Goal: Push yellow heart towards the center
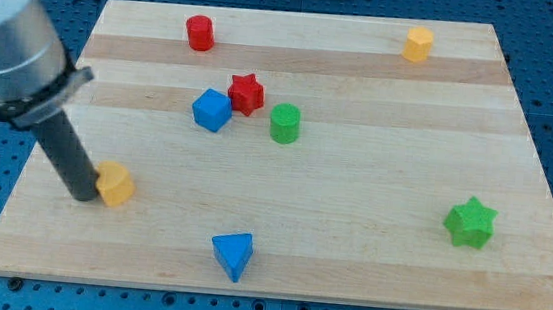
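surroundings: blue perforated base shows around a pale wooden bench [350, 232] with lengthwise grain stripes
tool: no jaws to open or shut here, only a straight dark rod; my tip [83, 196] rests on the wood at the view's left, touching the left side of the yellow heart [114, 183]
task block: the yellow heart sits near the left edge of the bench, below mid-height, well apart from the middle
centre cluster: blue cube [212, 110], red star [247, 94] and green cylinder [284, 124] stand close together a little above and left of the middle; cube and star look as if they touch
other blocks: red cylinder [200, 33] near the top edge, a yellow block [419, 45] at the top right, green star [470, 222] far right, blue triangle [234, 256] near the bottom edge
progress: by my judgement the push has barely begun; contact is made from the correct side, yet nearly the whole way rightward and slightly upward is left
path: the lane toward the middle looks free, passing under the cluster and above the blue triangle
hard to tell: the heart outline reads as a lumpy block at this size; the top-right yellow shape is unclear; the arm's grey body is cut off at the view's upper left
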### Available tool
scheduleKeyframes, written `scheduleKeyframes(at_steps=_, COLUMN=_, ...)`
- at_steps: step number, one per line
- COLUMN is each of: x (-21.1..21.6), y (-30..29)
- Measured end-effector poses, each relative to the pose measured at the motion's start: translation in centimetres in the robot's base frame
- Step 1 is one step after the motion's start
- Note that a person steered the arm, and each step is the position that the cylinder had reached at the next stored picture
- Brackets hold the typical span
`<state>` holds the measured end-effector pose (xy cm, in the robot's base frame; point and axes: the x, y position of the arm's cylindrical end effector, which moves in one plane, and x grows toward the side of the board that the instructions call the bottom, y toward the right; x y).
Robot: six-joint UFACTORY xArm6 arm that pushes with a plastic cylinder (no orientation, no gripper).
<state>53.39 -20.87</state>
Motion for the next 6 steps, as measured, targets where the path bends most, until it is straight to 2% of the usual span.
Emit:
scheduleKeyframes(at_steps=4, x=-0.6, y=10.7)
scheduleKeyframes(at_steps=6, x=-3.4, y=10.7)
